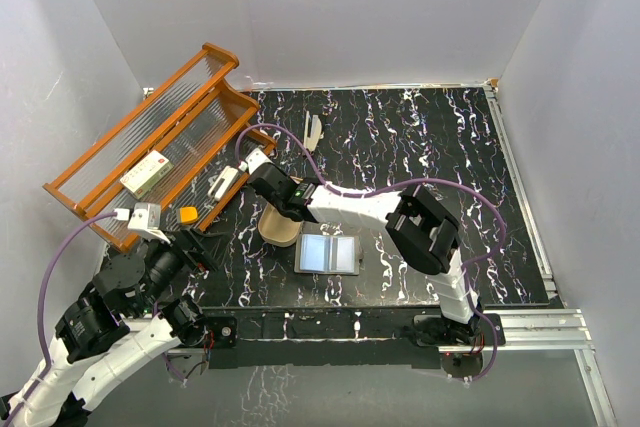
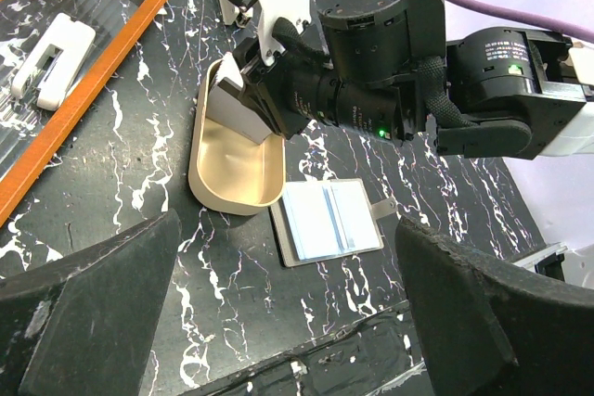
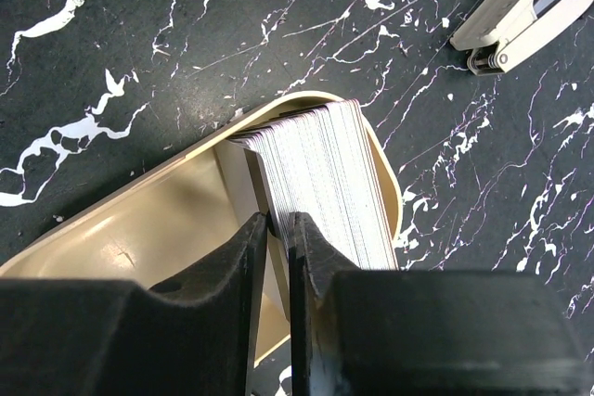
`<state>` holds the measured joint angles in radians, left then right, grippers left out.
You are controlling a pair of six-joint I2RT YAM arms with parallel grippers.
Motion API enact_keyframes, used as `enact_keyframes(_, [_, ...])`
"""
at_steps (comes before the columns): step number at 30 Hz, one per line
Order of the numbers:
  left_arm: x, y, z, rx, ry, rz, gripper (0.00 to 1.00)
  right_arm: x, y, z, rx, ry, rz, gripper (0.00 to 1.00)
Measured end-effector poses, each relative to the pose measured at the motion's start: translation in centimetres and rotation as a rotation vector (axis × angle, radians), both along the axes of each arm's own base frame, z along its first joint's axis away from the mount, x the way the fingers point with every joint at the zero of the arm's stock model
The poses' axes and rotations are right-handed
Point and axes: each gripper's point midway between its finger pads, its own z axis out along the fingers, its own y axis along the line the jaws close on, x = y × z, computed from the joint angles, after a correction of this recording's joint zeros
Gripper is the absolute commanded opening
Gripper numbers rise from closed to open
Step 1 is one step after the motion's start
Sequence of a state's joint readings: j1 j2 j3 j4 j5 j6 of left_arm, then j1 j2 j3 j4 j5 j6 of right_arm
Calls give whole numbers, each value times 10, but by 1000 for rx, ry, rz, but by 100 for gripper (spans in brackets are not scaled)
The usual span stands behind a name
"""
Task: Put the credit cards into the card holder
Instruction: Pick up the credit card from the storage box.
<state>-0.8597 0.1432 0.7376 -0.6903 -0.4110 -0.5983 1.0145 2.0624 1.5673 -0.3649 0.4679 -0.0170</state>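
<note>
Straddling credit cards (image 3: 325, 183) w/ R end effector (image 3: 279, 223).

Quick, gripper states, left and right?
Left gripper: open wide, empty.
Right gripper: jaws nearly together at the end of the pale whitish-grey plastic card stack in the tan oval tray; grip cannot be told.

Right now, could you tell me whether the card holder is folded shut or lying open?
Open: the card holder lies spread flat on the table, both shiny inner sleeves facing up.

Robot lab booth: white enclosure walls (image 1: 350, 7), marbled tabletop (image 1: 420, 147).
</note>
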Motion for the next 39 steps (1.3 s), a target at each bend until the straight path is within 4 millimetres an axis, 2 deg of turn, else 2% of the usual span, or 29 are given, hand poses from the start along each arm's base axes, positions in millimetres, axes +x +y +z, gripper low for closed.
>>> enact_keyframes(10, [0, 0, 0, 0, 0, 0, 99, 0, 1, 6, 8, 0, 4, 10])
enact_keyframes(13, [0, 0, 0, 0, 0, 0, 99, -1, 1, 6, 7, 3, 5, 8])
enact_keyframes(17, [0, 0, 0, 1, 0, 0, 99, -3, 2, 6, 9, 13, 12, 0])
enact_keyframes(22, [0, 0, 0, 1, 0, 0, 99, -7, 6, 9, 37, 36, 28, 0])
enact_keyframes(39, [2, 2, -4, 12, 14, 23, 99, -16, 12, 47, 175, 53, 9, 0])
